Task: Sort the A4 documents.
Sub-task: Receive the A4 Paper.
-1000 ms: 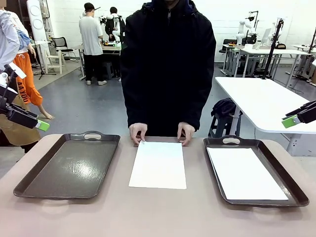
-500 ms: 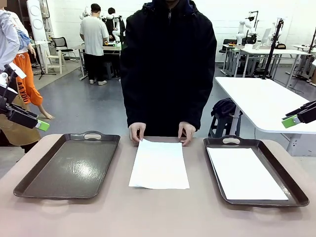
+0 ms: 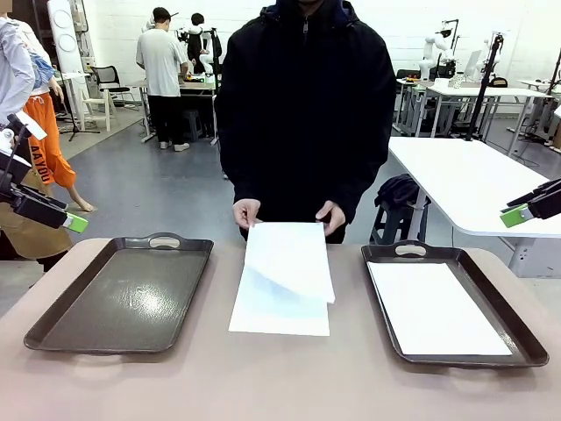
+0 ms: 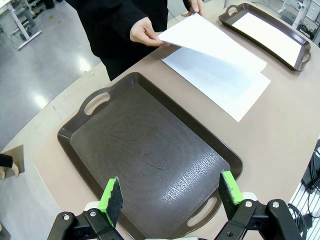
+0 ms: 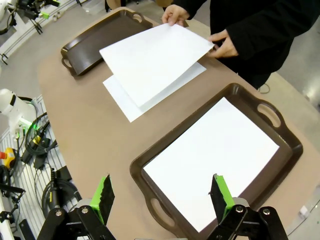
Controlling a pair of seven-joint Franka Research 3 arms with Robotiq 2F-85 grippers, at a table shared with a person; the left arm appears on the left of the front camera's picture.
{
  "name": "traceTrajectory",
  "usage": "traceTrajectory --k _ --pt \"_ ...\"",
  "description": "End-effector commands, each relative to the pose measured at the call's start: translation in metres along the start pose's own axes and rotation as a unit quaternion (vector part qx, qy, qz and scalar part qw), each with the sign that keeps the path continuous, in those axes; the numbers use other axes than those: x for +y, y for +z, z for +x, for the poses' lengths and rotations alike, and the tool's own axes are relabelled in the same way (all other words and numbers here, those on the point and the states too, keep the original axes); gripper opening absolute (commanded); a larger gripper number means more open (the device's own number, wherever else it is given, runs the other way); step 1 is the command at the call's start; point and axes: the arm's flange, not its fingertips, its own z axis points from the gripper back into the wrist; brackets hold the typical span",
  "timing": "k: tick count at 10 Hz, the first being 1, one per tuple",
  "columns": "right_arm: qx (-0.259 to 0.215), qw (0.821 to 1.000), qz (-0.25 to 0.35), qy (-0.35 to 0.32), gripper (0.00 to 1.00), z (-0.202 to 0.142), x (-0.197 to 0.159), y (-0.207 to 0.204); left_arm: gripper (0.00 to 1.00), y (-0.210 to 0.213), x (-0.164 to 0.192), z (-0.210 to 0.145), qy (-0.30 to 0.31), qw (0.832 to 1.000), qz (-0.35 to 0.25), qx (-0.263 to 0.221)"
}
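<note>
Left gripper (image 4: 169, 196): my jaws are spread wide and hold nothing; they hang above the near end of the left tray (image 3: 61, 323), touching nothing.
Left tray: dark and bare, at 9 o'clock from the table's middle.
Stack (image 3: 279, 314): white sheets lying flat on the table between the two trays.
Top sheet (image 3: 289, 259): lifted off the stack by its far edge, at 12 o'clock; the near edge hangs just over the stack.
Hands: the person's two hands (image 3: 246, 212) pinch the far corners of this sheet.
Right tray (image 3: 526, 344): at 3 o'clock; one sheet (image 3: 434, 309) lies flat inside it.
Right gripper (image 5: 161, 192): my jaws are also fully apart and empty, above the near end of the right tray.
Step, as I judge: the person is lifting the top sheet away and both arms should wait.
How to do well: wait until the hands are away, then come to a free side edge and close gently only on one sheet left on the table. Thin paper bends, so I should carry it low and lay it flat in a tray.
</note>
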Motion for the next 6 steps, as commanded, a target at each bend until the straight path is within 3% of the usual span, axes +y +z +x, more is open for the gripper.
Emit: traceTrajectory --k 1,6 --pt "0.000 1.000 0.000 0.001 1.00 0.0008 0.0002 0.0000 1.00 -0.0011 0.0034 -0.0026 -0.008 1.000 -0.007 -0.003" --pt "0.000 1.000 0.000 0.001 1.00 0.0008 0.0002 0.0000 1.00 -0.0011 0.0034 -0.0026 -0.008 1.000 -0.007 -0.003"
